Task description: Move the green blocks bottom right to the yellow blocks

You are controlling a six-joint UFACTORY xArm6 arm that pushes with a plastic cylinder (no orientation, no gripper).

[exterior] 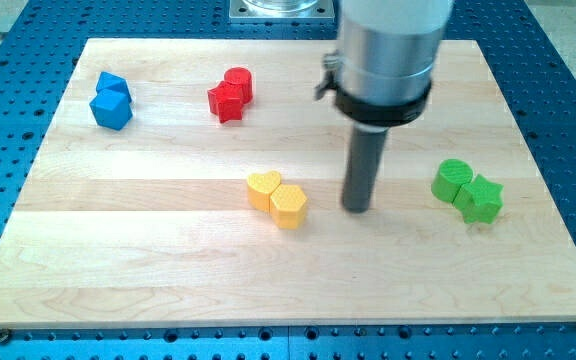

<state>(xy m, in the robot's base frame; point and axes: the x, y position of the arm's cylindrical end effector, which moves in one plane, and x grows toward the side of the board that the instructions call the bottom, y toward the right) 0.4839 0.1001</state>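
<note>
A green round block (453,181) and a green star block (479,199) touch each other near the board's right side. A yellow heart block (263,189) and a yellow hexagon block (288,206) touch each other at the board's middle. My tip (357,208) moves low over the board between the two pairs, closer to the yellow hexagon, touching no block.
Two blue blocks (111,100) sit at the top left. A red round block (238,82) and a red star block (225,101) sit at the top middle. The wooden board (168,270) lies on a blue perforated table.
</note>
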